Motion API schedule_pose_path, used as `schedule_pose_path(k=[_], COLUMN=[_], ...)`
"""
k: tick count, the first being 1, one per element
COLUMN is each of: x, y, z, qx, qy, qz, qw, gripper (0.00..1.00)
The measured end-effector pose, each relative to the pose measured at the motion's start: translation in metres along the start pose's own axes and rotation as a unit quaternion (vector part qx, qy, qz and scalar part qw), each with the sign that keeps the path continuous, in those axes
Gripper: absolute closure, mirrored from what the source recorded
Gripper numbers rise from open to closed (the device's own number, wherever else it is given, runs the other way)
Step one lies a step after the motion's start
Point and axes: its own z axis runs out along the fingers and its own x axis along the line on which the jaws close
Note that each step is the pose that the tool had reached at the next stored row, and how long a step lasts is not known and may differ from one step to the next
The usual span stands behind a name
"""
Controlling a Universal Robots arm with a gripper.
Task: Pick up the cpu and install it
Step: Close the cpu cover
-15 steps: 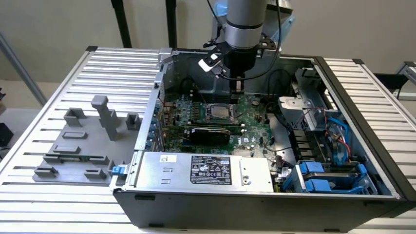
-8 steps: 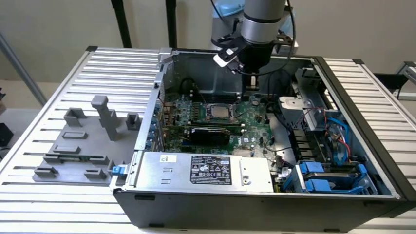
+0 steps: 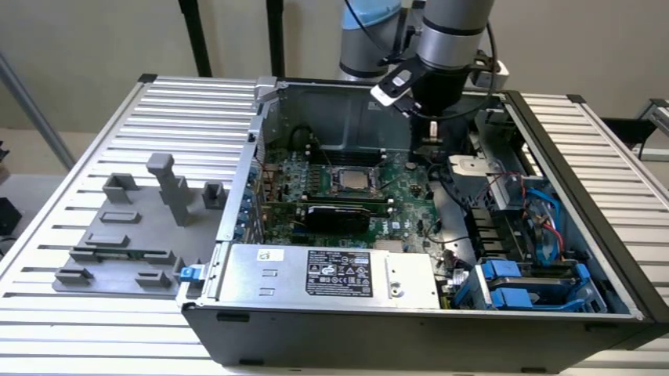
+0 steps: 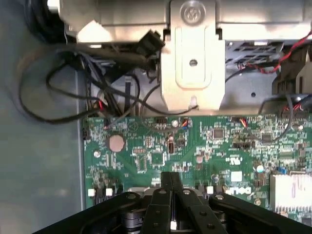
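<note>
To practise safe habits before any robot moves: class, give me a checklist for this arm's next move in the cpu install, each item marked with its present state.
1. cpu lies in the socket: ok.
2. gripper shut, nothing held: ok.
3. gripper apart from the cpu, toward the exterior view's right: ok.
4. black cables clear of the gripper: ok.
5. cpu fully seated in the socket: cannot tell.

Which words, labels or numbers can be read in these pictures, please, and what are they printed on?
Nothing can be read.
The black label on the power supply: print too small.
The round emblem on the metal bracket: blurred.
The white markings on the motherboard: too small.
</note>
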Motion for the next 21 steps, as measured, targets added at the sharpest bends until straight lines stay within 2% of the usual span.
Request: schedule_pose_path(k=[2, 6, 8, 12, 13, 14, 18, 21], x=[0.000, -0.001, -0.001, -0.002, -0.002, -0.002, -0.002, -0.003], y=[0.0063, 0.0067, 0.0030, -0.0114, -0.0131, -0.0146, -0.0221, -0.0303], z=[0.0018, 0.0090, 0.0125, 0.0181, 0.0182, 0.0181, 0.0181, 0.0180], qx=[0.0004, 0.0005, 0.0005, 0.0008, 0.0027, 0.0060, 0.0231, 0.0315], qy=[0.0001, 0.0000, 0.0000, 0.0001, 0.0001, 0.0002, 0.0011, 0.0019], qz=[0.000, 0.000, 0.000, 0.000, 0.000, 0.000, 0.000, 0.000], qw=[1.0000, 1.0000, 1.0000, 1.0000, 1.0000, 1.0000, 0.9997, 0.9995], gripper=[0.89, 0.89, 0.89, 0.89, 0.89, 0.89, 0.89, 0.89])
